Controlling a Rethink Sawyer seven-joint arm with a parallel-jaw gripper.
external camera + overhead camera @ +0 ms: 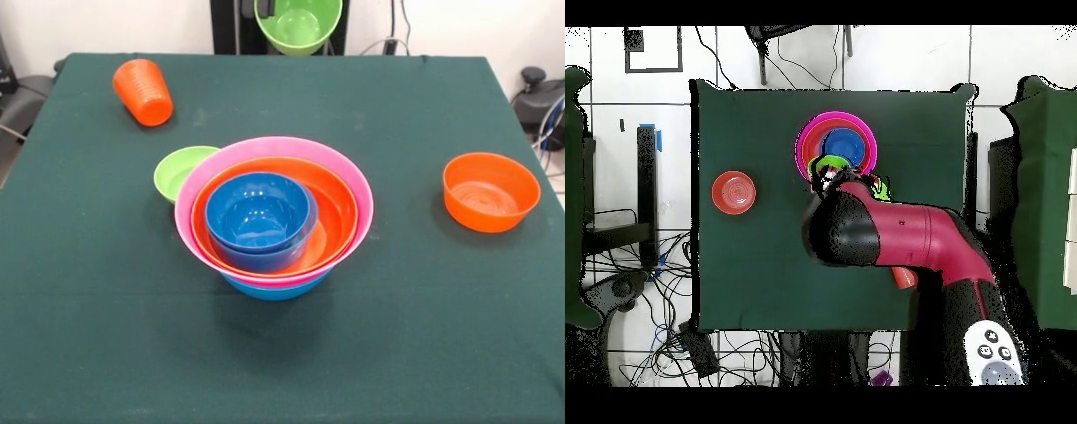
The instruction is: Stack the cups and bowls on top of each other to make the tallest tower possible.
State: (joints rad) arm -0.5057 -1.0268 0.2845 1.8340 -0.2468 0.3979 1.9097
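At the top centre of the front view a lime-green bowl [298,25] is seen lifted above the far edge of the green table [397,336]. A dark part of the gripper [266,9] is seen at its left rim, so the bowl appears to be held by it; how far the fingers are closed cannot be told from the pictures.

In the middle of the frame the tower [274,212] is standing: a large blue bowl [275,288] at the bottom, of which only the lower part is shown, a pink bowl [353,190] in it, a large orange bowl [335,216] in the pink one, and two small blue bowls [258,212] nested inside, placed toward the left side.

A small lime-green bowl [181,170] is touching the tower at its left. An orange ribbed cup [143,91] is lying on its side in the upper left. A small orange bowl [490,191] is standing well apart at the right.

In the overhead view the red and black arm [905,235] is reaching up from the lower right, and the tower and the green bowl are partly covered by it
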